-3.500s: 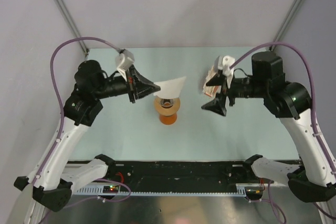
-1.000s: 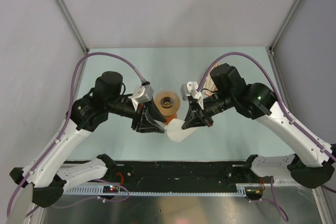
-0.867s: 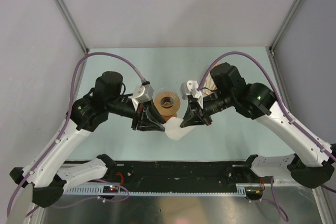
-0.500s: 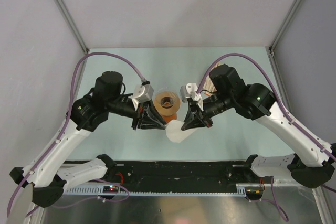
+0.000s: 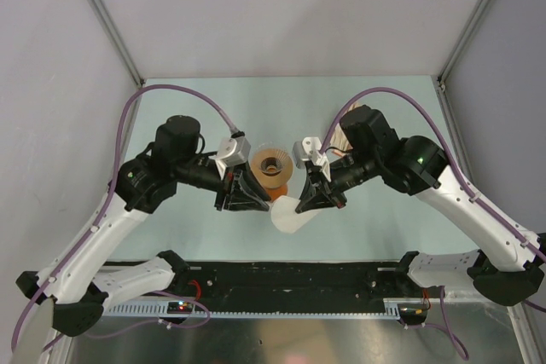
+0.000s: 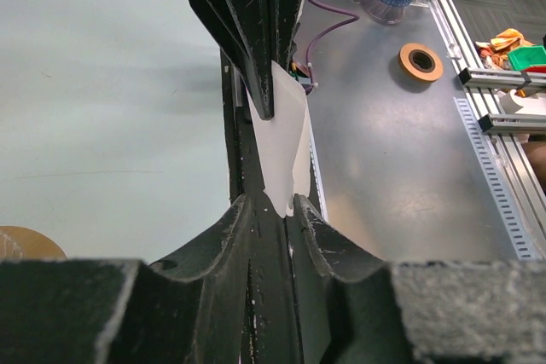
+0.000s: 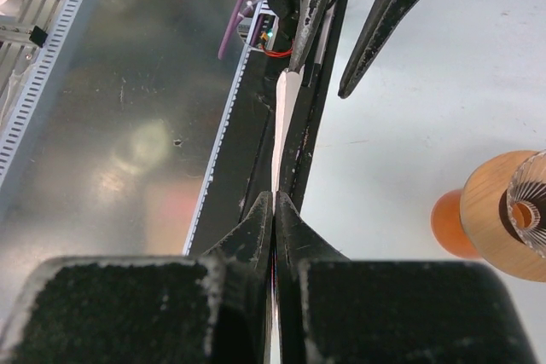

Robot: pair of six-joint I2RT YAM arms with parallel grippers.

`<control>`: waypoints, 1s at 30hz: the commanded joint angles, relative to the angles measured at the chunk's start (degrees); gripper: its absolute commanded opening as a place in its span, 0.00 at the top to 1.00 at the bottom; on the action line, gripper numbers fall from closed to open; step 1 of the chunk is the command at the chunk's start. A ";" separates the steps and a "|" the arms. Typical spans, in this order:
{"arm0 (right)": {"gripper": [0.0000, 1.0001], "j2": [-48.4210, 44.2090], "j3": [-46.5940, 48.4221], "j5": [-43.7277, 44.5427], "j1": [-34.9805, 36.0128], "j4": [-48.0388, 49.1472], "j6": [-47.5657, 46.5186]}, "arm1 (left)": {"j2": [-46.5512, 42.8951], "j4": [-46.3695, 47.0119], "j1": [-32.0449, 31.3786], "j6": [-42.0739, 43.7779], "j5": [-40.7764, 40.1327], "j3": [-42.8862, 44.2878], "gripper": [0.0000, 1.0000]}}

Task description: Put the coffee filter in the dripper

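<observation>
1. Table [image 5: 384, 108]: pale green top, black rail along the near edge.
2. Left gripper [image 6: 275, 206]: reaches in from the left. Its jaws stand slightly parted, with one corner of the coffee filter in the gap. Whether a pad touches the paper cannot be told.
3. Right gripper [image 7: 273, 200]: reaches in from the right, jaws pinched tight on the filter's opposite edge.
4. Orange vessel [image 7: 448, 223]: stands at mid-table and carries the dripper on top.
5. Dripper [image 5: 271, 164]: tan ring, mouth upward, dark centre hole showing.
6. Stack of filters [image 5: 335, 136]: ribbed, largely hidden behind the right arm.
7. Coffee filter [image 5: 290, 213]: white, folded flat, held in the air just on the near side of the dripper and outside it. Its long axis runs roughly from one gripper to the other, rounded edge toward the left gripper.
</observation>
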 commanded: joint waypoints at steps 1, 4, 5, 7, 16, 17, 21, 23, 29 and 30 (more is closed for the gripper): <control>1.00 -0.57 0.92 -0.79 0.50 0.91 0.81 | 0.32 1.41 -0.63 0.42 -1.71 1.66 0.70; 1.00 -0.25 1.10 -0.43 0.74 1.27 1.08 | 0.51 1.91 -0.67 -0.37 -2.50 1.95 0.70; 1.00 -0.11 1.21 -0.23 0.72 1.59 1.33 | 0.55 2.26 -0.63 -0.86 -2.50 1.99 0.70; 1.00 0.24 1.57 0.38 0.70 2.14 1.82 | 0.65 2.78 -0.67 -1.57 -2.38 2.19 0.70; 1.00 1.65 2.42 2.10 -0.13 5.58 6.02 | 0.65 4.07 -0.76 -3.44 -1.87 1.76 0.56; 1.00 1.72 2.49 2.09 -0.07 5.77 6.26 | 0.71 4.39 -0.72 -3.80 -2.05 1.76 0.56; 1.00 2.44 2.99 1.08 0.16 5.89 6.26 | 1.02 5.15 -0.69 -4.84 -3.32 2.04 0.55; 1.00 2.61 3.29 0.57 0.41 5.63 5.93 | 1.32 5.61 -0.73 -5.23 -4.10 2.22 0.55; 1.00 3.09 4.37 -0.38 0.70 5.59 6.06 | 1.93 7.21 -0.80 -6.69 -3.64 1.43 0.56; 1.00 3.05 4.61 -0.38 0.57 5.64 6.06 | 2.01 7.46 -0.83 -6.83 -3.15 1.07 0.56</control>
